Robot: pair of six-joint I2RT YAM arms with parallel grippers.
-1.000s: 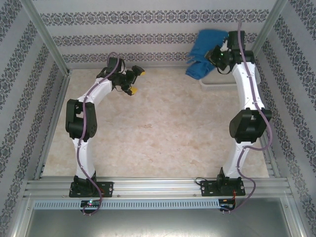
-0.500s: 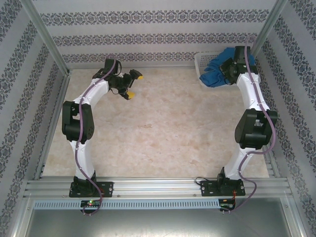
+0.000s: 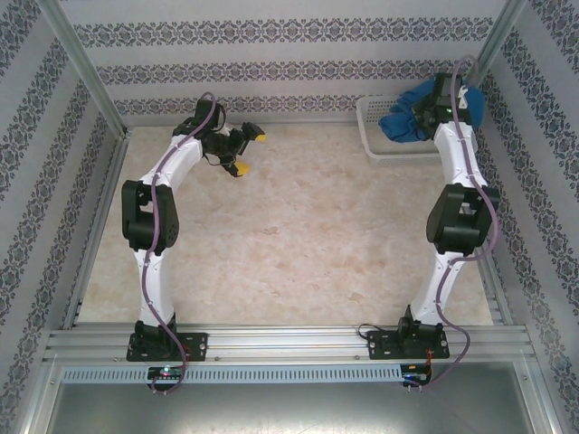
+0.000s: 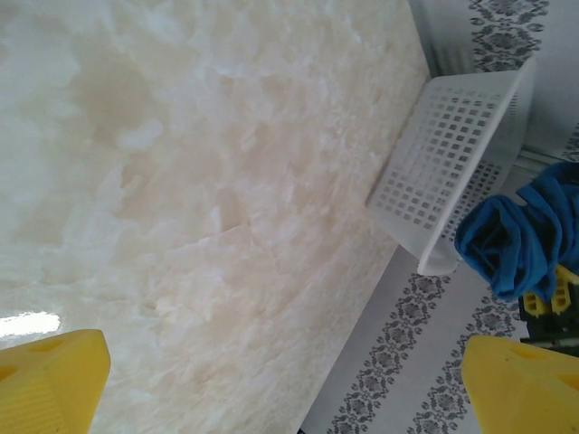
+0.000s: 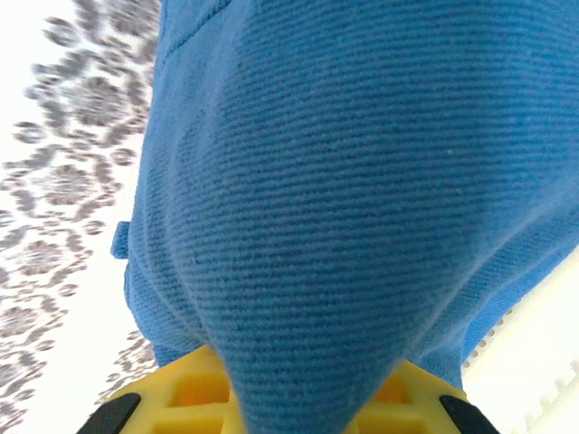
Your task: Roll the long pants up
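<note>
At the near edge the two arm bases sit bolted as they were, and the marble-patterned table (image 3: 298,235) between them lies bare out to its far side. At about 11 o'clock the left gripper (image 3: 251,152) hovers over the tabletop with its yellow fingers spread wide and nothing between them. It has hardly shifted over the last second; only the elbow has swung a little.

The real change is farther out, at about 1 o'clock. A second ago the right arm held the long pants (image 3: 407,122) up high, hanging as a loose blue drape in front of the back wall. Now that arm has reached deeper into the far right corner. The cloth sits lower as a tight bundle directly over the white basket (image 3: 369,136), though whether it touches the basket I cannot tell. The right gripper (image 5: 298,398) stays clenched on a fold of the ribbed blue fabric, which bulges out over its yellow fingers in the wrist view.

For the task, this looks like a step forward. The pants are bunched and not on the table, so they are not laid flat.
</note>
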